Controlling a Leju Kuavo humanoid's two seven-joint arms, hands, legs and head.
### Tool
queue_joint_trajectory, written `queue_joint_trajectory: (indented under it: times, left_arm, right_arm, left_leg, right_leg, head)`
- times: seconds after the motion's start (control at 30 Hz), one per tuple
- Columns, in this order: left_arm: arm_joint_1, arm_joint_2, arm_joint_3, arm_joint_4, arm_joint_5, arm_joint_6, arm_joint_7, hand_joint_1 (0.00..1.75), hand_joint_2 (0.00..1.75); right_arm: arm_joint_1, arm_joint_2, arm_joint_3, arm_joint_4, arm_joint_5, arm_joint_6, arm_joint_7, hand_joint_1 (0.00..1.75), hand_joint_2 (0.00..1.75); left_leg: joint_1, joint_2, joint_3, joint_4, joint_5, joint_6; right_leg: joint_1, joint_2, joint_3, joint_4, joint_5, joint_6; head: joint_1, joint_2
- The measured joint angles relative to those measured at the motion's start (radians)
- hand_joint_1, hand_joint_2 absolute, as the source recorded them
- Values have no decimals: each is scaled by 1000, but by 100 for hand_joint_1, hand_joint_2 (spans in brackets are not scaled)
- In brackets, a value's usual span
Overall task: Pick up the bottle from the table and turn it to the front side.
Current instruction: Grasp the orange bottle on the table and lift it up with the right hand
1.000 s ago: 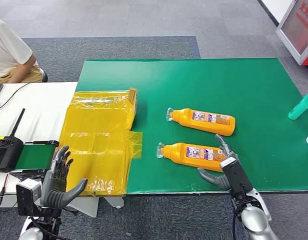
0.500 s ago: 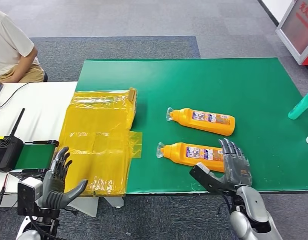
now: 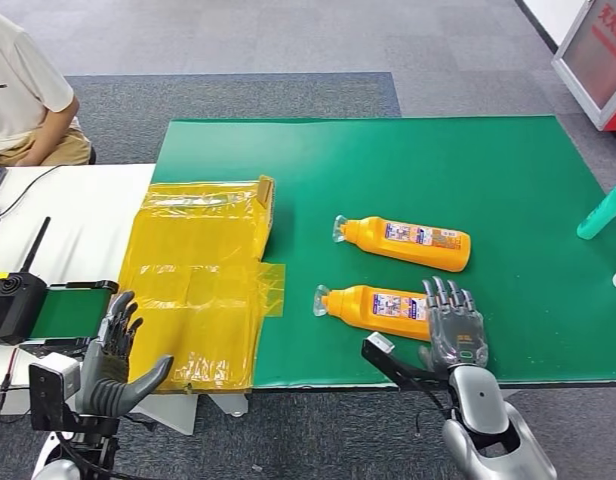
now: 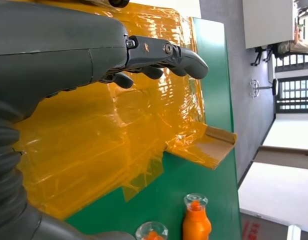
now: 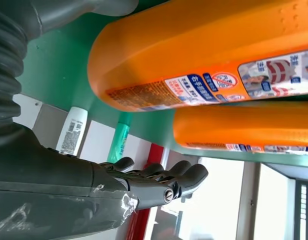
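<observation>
1. Since a second ago, the right hand (image 3: 456, 328) has sunk and rolled over at the near table edge, its fingers now pointing up and its thumb stretched out towards the left, and it has slid a little leftwards along the near bottle (image 3: 380, 308); both bottles lie where they were.
2. Head view: the near bottle lies on its side on the green mat (image 3: 441, 170), cap to the left, label showing; the far bottle (image 3: 401, 241) lies parallel behind it. The right hand is open and empty, its fingertips just at the near bottle's base end. The left hand (image 3: 116, 358) hovers low beside the yellow plastic sheet (image 3: 199, 280), fingers spread, holding nothing.
3. Left wrist view: its fingers (image 4: 164, 52) extend apart over the yellow sheet, with two bottle caps beyond.
4. Right wrist view: the near bottle's base (image 5: 175, 60) sits very close, between thumb and fingers (image 5: 164, 180), not yet gripped.
5. Judgement: the reach is ending; next the hand should close around the bottle's body, then lift and rotate it.
</observation>
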Motion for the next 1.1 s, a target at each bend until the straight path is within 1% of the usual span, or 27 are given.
queue_joint_trajectory:
  times: [0.17, 0.33, 0.5, 0.63, 0.73, 0.83, 0.97, 1.1]
  left_arm:
    - [-1, -4, 3, 0, 0, -4, 0, 0, 175]
    - [-2, -6, 2, -4, 0, -11, 0, 0, 175]
    - [-3, -6, -2, -19, -1, -24, 0, 0, 175]
    - [-4, -5, -7, -25, -6, -25, 0, 0, 175]
    - [-4, -4, -9, -27, -7, -24, -3, 0, 175]
    - [-3, -2, -9, -29, -7, -23, -9, 0, 175]
    - [1, 1, -10, -44, -8, -23, -13, 0, 175]
    - [7, 3, -10, -58, -7, -24, -17, 0, 175]
  right_arm:
    - [-28, 0, 7, 46, -9, 2, -16, 0, 175]
    - [-78, 0, 13, 116, -38, 21, -26, 0, 175]
    - [-163, 0, 15, 233, -92, 59, -35, 0, 175]
    - [-242, 0, 15, 337, -116, 62, -54, 0, 175]
    - [-286, -1, 16, 398, -107, 62, -64, 0, 175]
    - [-334, -6, 26, 468, -67, 67, -69, 0, 175]
    - [-392, -15, 49, 543, -36, 101, -74, 173, 175]
    - [-419, -27, 73, 578, -27, 138, -81, 175, 175]
  left_leg:
    - [0, 0, 0, 0, 0, 0]
    - [0, 0, 0, 0, 0, 0]
    - [0, 0, 0, 0, 1, 0]
    - [0, 0, 1, 0, 1, 0]
    - [0, 0, 1, 0, 1, 0]
    - [0, 0, 1, 0, 2, 0]
    - [0, 0, 2, 0, 3, 1]
    - [0, 0, 2, 0, 4, 1]
  right_leg:
    - [0, 0, 0, 0, 0, 0]
    - [0, 0, 0, 0, 0, 0]
    - [0, 0, 0, 0, 1, 0]
    - [0, 0, 0, 0, 1, 0]
    - [0, 0, 1, 0, 2, 0]
    - [0, 0, 1, 0, 2, 1]
    - [0, 0, 1, 0, 3, 1]
    - [0, 0, 2, -1, 4, 1]
  head:
    - [0, 0]
    - [0, 0]
    - [0, 0]
    - [0, 0]
    - [0, 0]
    - [0, 0]
    - [0, 0]
    - [0, 0]
